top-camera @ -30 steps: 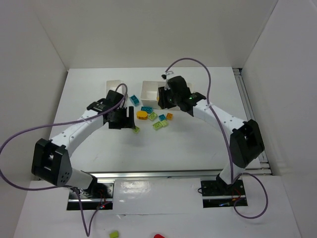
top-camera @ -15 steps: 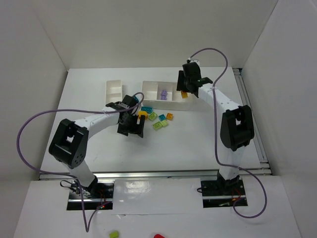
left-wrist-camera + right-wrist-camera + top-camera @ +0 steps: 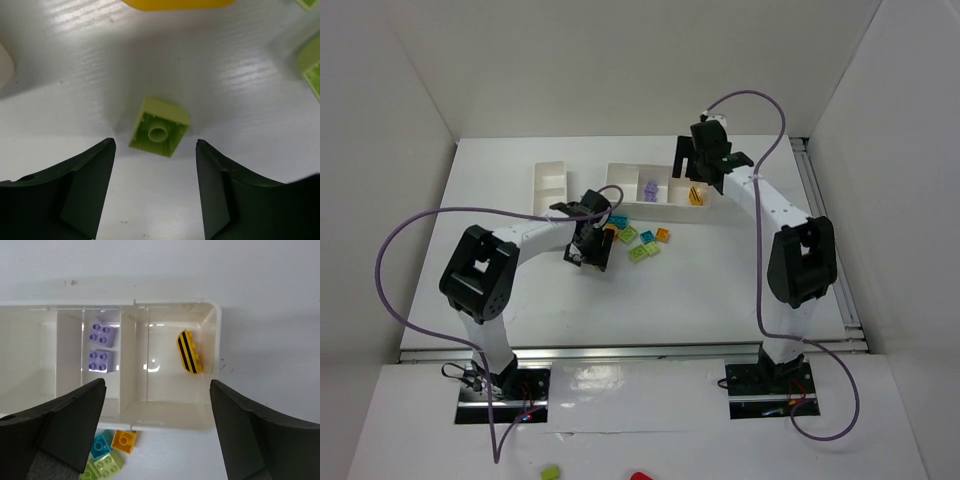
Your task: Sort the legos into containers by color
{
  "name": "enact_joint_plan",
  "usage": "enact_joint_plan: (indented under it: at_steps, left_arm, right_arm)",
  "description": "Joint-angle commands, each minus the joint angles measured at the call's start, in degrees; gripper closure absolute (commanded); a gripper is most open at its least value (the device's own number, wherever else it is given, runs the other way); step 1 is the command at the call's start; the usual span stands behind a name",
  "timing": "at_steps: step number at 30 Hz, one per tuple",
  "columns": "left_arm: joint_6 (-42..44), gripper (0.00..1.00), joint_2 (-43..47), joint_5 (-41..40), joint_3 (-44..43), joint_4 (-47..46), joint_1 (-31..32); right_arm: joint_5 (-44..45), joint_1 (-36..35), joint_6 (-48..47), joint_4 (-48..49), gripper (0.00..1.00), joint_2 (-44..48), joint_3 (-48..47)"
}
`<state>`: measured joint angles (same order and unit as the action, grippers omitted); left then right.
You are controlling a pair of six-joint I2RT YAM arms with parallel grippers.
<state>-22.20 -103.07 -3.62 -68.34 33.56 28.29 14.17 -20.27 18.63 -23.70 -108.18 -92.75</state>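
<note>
- The left tool [image 3: 595, 250] stood low over the desk [image 3: 720, 290], nearest the arm bases and left of centre. Its jaws were set moderately apart and held nothing.
- In the left wrist view, a lime green brick [image 3: 160, 127] lay upside down on the desk, hollow side up. It sat just ahead of the two fingers [image 3: 85, 190] and in line with the gap between them. We saw bare desk on either side of it, and neither finger touched it.
- Just beyond that brick lay a yellow rounded piece [image 3: 175, 4], cut off by the top edge of that view.
- To the right of the left tool, a group of loose bricks [image 3: 640, 252] lay close together on the desk. They were teal and lime green, with one orange brick [image 3: 663, 236]. The group sat between the left tool and the long tray.
- Farther back stood the long tray [image 3: 620, 204], which has three compartments. Its middle compartment held two purple bricks [image 3: 103, 334], one behind the other. Its right-hand compartment held a striped yellow piece [image 3: 189, 351] with black bands.
- The small tray [image 3: 536, 185] stood to the left of the long tray, apart from it.
- The right tool [image 3: 700, 172] hung above the right end of the long tray. Its jaws were wide, with nothing between them.
</note>
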Motion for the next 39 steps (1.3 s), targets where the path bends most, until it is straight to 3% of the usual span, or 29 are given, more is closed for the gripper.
enact_joint_plan:
  at_steps: [1, 3, 15, 16, 17, 18, 27, 34, 39]
  left_arm:
    - [1.63, 0.26, -1.96, -4.99, -2.67, -0.69, 0.36]
    - [2.33, 0.34, -2.49, -5.70, -2.68, -0.69, 0.36]
    - [4.62, 0.42, -5.47, -4.56, -6.72, -2.45, 0.36]
    - [4.62, 0.45, -5.48, -4.03, -7.24, -1.84, 0.36]
    - [4.62, 0.65, -5.48, -4.03, -7.77, -1.83, 0.36]
    - [4.62, 0.70, -5.48, -3.42, -7.78, -1.83, 0.36]
    - [1.55, 0.71, 1.28, -4.82, -15.95, 5.72, -1.22]
    - [-2.41, 0.71, 7.26, -9.38, -15.69, 7.93, -9.74]
    - [-2.41, 0.66, 4.72, -9.92, -15.69, 7.92, -14.40]
  right_arm:
    - [1.47, -0.47, 0.53, -1.77, 0.10, 7.72, 1.34]
    - [1.47, -0.99, 0.01, -2.40, 0.13, 9.55, 3.01]
    - [2.09, -1.00, 0.00, -5.47, 0.13, 15.10, 9.17]
    - [2.09, -1.52, 0.00, -5.48, 0.13, 15.71, 9.17]
    - [2.09, -1.52, 0.00, -5.48, 0.13, 15.72, 9.17]
    - [2.09, -1.52, 0.00, -5.48, 0.14, 15.72, 9.17]
    - [2.70, -2.05, 0.53, -5.48, 0.14, 16.77, 8.64]
    - [3.23, -2.05, 0.53, -6.00, 0.14, 17.30, 8.12]
    - [-0.79, -3.63, -0.70, -6.00, 0.14, 19.40, 9.77]
